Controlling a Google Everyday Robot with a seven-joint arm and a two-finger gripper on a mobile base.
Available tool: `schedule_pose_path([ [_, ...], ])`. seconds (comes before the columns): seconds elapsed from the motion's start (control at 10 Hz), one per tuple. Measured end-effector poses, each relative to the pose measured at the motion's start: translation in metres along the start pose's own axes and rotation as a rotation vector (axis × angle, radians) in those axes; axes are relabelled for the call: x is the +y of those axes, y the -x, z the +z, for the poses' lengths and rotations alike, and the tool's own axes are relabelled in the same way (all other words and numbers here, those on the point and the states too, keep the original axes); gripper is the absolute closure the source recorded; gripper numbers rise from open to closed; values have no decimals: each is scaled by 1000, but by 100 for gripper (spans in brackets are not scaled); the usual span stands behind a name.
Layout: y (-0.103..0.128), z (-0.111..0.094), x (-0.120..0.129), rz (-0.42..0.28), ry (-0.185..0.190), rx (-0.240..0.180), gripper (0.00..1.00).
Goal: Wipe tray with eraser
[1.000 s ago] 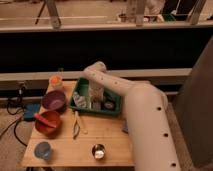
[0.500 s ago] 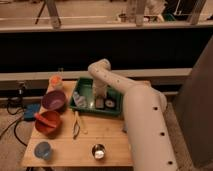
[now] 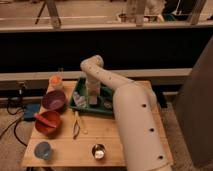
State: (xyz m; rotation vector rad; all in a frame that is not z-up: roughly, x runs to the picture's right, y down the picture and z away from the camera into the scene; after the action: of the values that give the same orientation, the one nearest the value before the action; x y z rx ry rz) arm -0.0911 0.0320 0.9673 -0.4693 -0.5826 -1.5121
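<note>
The shallow rectangular green plastic tray [image 3: 86, 110] sits near the far edge of the wooden worktop [image 3: 95, 132], about midway along it and just right of the purple bowl [image 3: 54, 100]. The white arm [image 3: 107, 80] reaches down into the tray. The gripper [image 3: 93, 98] is low over the tray's middle, at or close to its floor. I cannot tell whether it grasps an eraser. By this pose the wiping looks under way, not finished, and strokes across the tray floor probably remain.

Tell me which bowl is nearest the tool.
The purple bowl: it sits right beside the green tray, where the tool reaches down; the red bowl lies farther off, in front of it.
</note>
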Motion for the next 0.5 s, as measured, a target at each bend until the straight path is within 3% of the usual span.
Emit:
schedule_pose_path([
  [0.2, 4, 1, -24, -45, -7, 5, 100],
  [0.5, 26, 6, -18, -81, 11, -6, 100],
])
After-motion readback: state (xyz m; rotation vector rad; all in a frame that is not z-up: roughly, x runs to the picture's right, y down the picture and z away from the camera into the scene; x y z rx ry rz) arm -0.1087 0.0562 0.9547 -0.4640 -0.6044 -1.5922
